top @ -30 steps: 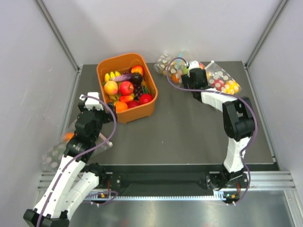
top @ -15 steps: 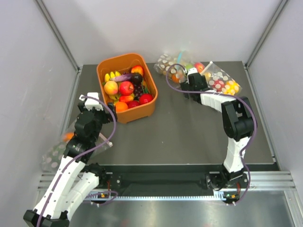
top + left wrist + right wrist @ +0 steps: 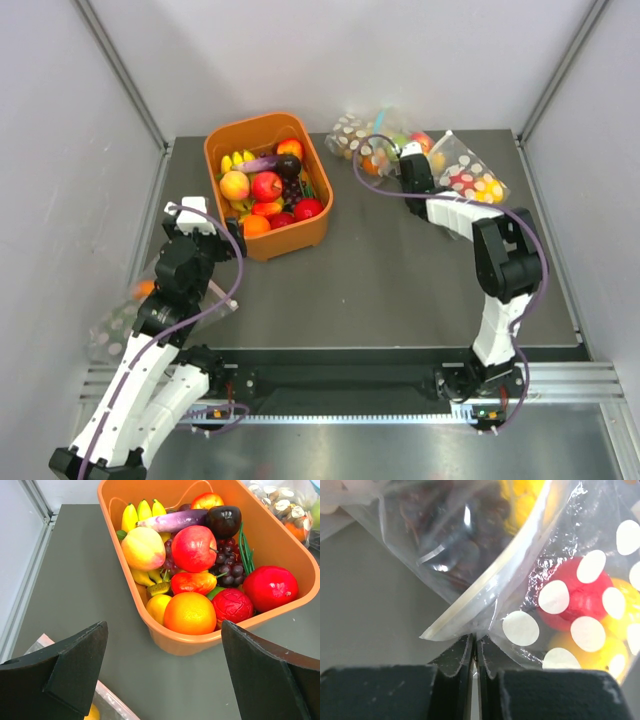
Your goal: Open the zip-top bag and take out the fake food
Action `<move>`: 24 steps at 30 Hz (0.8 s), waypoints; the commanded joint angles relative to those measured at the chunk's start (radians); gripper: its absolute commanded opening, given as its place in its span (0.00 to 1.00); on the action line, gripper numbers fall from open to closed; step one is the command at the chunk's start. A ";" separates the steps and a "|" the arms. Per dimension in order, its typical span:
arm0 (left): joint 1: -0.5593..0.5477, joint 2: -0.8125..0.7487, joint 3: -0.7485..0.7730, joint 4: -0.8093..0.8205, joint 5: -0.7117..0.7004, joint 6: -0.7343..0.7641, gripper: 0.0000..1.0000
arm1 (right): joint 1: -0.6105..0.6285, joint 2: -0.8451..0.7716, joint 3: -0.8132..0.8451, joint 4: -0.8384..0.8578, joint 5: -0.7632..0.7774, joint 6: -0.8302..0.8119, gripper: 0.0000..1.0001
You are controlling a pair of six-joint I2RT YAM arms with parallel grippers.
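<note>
The zip-top bag (image 3: 470, 172) lies at the back right of the table. It is clear with white dots (image 3: 520, 627). Its fake food (image 3: 580, 600) shows through as red and yellow fruits. My right gripper (image 3: 474, 642) is shut on the bag's near corner, just below the end of the zip strip (image 3: 490, 587). In the top view that gripper (image 3: 418, 163) sits at the bag's left edge. My left gripper (image 3: 165, 680) hangs open over the table in front of the orange bin (image 3: 280, 535), with nothing between its fingers.
The orange bin (image 3: 300, 235) is full of toy fruit. A second dotted bag (image 3: 360, 140) lies just left of the right gripper, dark grapes (image 3: 455, 525) showing through it. A third bag (image 3: 120, 320) with an orange fruit lies at the left edge, under the left arm.
My right gripper has shifted slightly right to the bag's corner and closed on it. The left arm has barely moved.
</note>
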 commanded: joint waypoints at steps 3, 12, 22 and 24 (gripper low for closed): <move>0.000 -0.010 0.015 0.018 0.018 0.002 0.99 | 0.011 -0.242 -0.091 -0.026 0.077 0.007 0.03; 0.002 -0.007 0.020 0.017 0.065 -0.016 0.99 | 0.032 -0.675 -0.302 -0.155 -0.036 0.076 0.00; 0.002 0.023 0.029 0.021 0.197 -0.027 0.99 | 0.195 -0.980 -0.361 -0.289 -0.442 0.208 0.00; 0.002 0.026 0.028 0.033 0.229 -0.027 0.99 | 0.218 -1.012 -0.397 -0.274 -0.548 0.204 0.00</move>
